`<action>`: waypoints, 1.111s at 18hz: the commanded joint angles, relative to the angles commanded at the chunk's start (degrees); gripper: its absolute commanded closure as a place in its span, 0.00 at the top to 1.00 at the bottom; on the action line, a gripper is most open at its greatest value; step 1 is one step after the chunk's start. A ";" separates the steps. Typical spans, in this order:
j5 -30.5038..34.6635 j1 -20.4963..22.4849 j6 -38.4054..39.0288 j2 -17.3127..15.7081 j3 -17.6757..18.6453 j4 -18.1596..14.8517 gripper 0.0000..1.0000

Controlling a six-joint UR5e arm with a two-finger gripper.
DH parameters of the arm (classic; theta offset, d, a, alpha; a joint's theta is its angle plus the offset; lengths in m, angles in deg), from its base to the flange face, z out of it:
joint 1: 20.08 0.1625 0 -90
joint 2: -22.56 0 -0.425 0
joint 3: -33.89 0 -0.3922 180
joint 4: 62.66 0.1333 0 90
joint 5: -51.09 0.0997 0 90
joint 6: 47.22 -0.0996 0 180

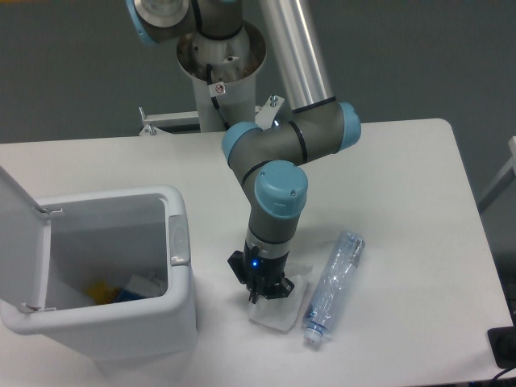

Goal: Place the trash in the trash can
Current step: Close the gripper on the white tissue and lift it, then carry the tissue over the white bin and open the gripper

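Fingers of the gripper (261, 292) were drawn together on the wrapper (279, 310), which lay flat beside the bottle (332, 287). Only an edge seemed pinched, so it could be dropped short of the trash can (179, 318).
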State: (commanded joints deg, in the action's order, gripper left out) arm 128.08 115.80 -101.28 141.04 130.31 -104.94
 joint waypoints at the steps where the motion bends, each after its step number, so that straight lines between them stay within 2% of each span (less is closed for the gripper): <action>1: -0.26 0.09 0.00 -0.61 -0.17 0.00 0.00; 4: -3.49 1.49 4.02 -4.12 -1.40 -0.09 0.00; 6: -5.27 2.37 6.76 -5.36 -2.98 -0.09 0.00; 8: -7.02 3.33 10.35 -5.63 -6.57 -0.09 0.00; 11: -13.95 6.14 22.02 -5.54 -15.35 -0.09 0.00; 13: -14.59 6.77 25.65 -5.63 -18.09 -0.09 0.00; 16: -14.59 6.77 30.39 -7.64 -18.72 0.00 0.00; 20: -14.59 5.63 39.80 -13.08 -18.02 0.00 0.00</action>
State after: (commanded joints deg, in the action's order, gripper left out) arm 113.49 121.43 -61.48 127.95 112.29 -104.94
